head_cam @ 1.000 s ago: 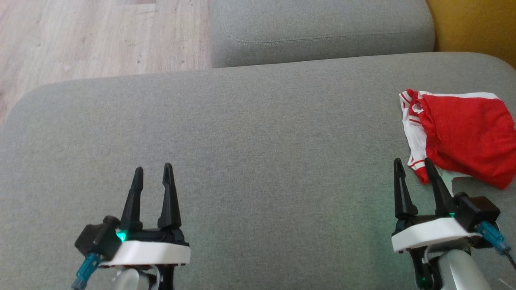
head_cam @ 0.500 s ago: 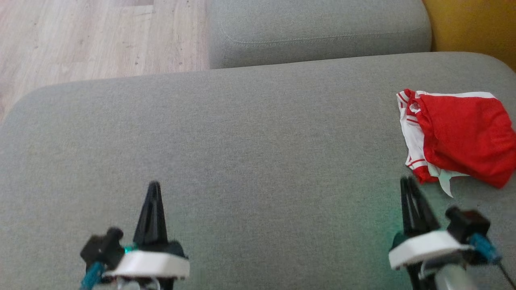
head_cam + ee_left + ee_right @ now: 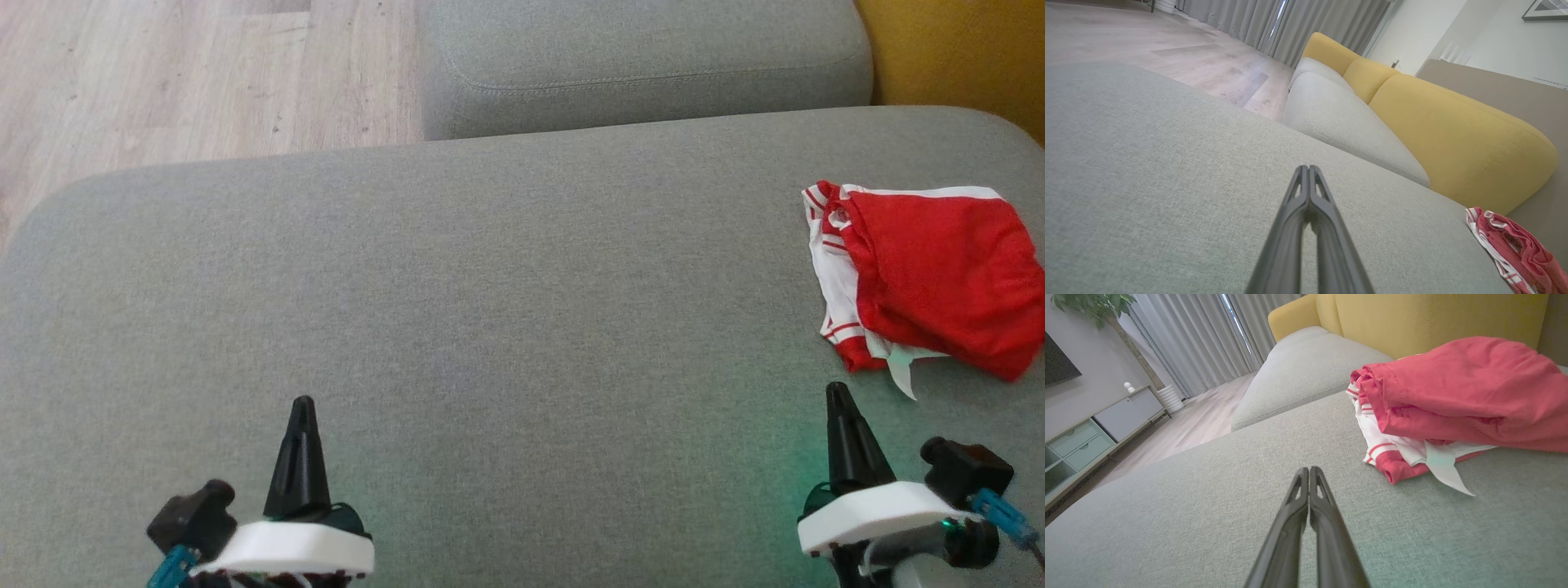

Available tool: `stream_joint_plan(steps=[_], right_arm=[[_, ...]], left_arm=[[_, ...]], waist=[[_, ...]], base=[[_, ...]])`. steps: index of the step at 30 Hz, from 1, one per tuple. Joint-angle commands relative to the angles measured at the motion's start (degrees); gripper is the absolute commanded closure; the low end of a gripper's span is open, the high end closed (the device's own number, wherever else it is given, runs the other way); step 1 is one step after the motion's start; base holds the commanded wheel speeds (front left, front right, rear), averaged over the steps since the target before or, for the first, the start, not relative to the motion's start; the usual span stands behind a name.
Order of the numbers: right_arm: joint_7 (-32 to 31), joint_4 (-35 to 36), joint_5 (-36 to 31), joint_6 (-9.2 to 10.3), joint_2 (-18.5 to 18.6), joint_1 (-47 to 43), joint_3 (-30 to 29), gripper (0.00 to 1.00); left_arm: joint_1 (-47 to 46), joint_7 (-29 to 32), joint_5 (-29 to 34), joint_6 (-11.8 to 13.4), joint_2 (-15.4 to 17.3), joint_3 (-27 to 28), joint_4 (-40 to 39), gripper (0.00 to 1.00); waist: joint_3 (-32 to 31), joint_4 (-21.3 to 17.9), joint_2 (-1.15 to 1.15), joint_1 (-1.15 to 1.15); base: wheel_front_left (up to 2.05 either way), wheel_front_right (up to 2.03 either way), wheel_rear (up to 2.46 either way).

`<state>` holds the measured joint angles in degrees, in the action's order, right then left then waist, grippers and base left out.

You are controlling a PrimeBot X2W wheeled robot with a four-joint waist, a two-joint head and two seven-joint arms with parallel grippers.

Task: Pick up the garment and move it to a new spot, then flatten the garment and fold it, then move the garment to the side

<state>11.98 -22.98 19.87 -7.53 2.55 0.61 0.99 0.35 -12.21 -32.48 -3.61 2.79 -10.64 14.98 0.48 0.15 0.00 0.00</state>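
The garment [image 3: 931, 282] is a red and white piece, folded into a loose bundle at the right edge of the grey cushion [image 3: 490, 327]. It also shows in the right wrist view as the garment [image 3: 1457, 400] ahead and to the right, and low right in the left wrist view as the garment [image 3: 1515, 253]. My right gripper [image 3: 836, 390] is shut and empty, just short of the bundle's near left corner. My left gripper [image 3: 303, 403] is shut and empty over bare cushion at the lower left. Both wrist views show the fingertips pressed together, left gripper [image 3: 1307, 167], right gripper [image 3: 1308, 469].
A second grey cushion [image 3: 645, 65] lies beyond the first. A yellow backrest [image 3: 955, 49] runs along the right. Wooden floor [image 3: 188, 82] lies at the far left. A low cabinet [image 3: 1094, 428] and grey curtains [image 3: 1208, 339] stand across the room.
Both grippers have shut from open and drawn back toward the near edge of the cushion. The garment has stayed where it lay.
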Motion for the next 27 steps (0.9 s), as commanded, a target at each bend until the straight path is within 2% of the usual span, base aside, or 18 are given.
stream_joint_plan(steps=[1, 27], right_arm=[[-0.5, 2.2, 2.2, 0.01, 0.1, 2.5, -0.5, 1.0], [-4.6, 3.7, 18.2, 0.01, 0.1, 3.2, -2.1, 1.0]], left_arm=[[-2.6, 0.4, -1.7, -0.4, 0.2, 1.4, -1.7, 1.0], [-3.4, 4.3, -15.2, -1.2, 0.4, 4.7, -1.6, 1.0]], waist=[[0.0, 0.0, 0.0, 0.0], [-0.1, 0.0, 0.0, 0.0]], base=[[0.0, 0.0, 0.0], [0.0, 0.0, 0.0]])
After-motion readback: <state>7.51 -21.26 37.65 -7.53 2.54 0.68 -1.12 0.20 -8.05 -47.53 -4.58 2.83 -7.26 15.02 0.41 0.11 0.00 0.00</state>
